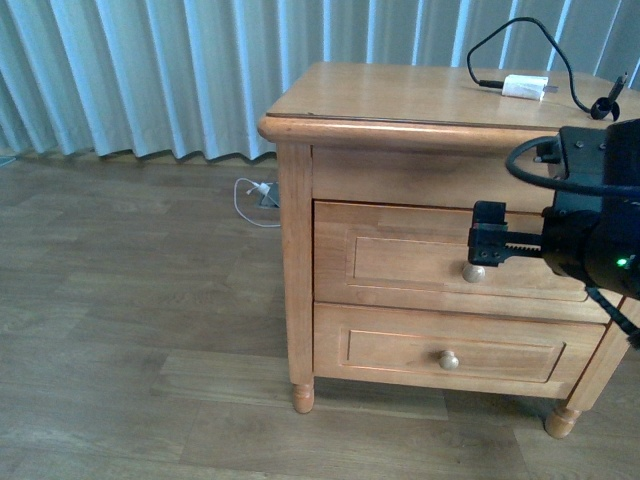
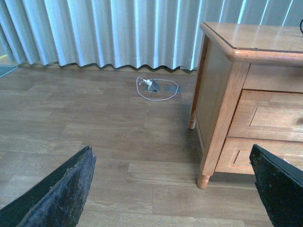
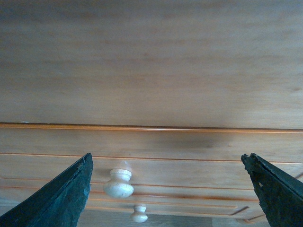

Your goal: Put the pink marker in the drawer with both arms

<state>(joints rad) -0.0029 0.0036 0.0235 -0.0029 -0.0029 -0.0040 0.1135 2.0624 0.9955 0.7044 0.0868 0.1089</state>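
Note:
The upper drawer (image 1: pixel 400 255) of the wooden cabinet is shut, and its round knob (image 1: pixel 473 272) shows below my right gripper (image 1: pixel 481 236). That gripper is open and empty, close in front of the drawer face. In the right wrist view the knob (image 3: pixel 118 183) sits between the open fingers (image 3: pixel 61 198), nearer one of them, untouched. My left gripper (image 2: pixel 173 189) is open and empty, high over the floor, in front of the cabinet (image 2: pixel 222 94) and to its left, and is out of the front view. The black end of the charger cable lies at the cabinet top's right edge; I do not see the pink marker.
A white charger plug (image 1: pixel 525 87) with a black cable lies on the cabinet top. The lower drawer (image 1: pixel 450 350) is shut, with its knob (image 3: pixel 139 213) also visible. A white cable and plug (image 2: pixel 154 86) lie on the wood floor by the curtain.

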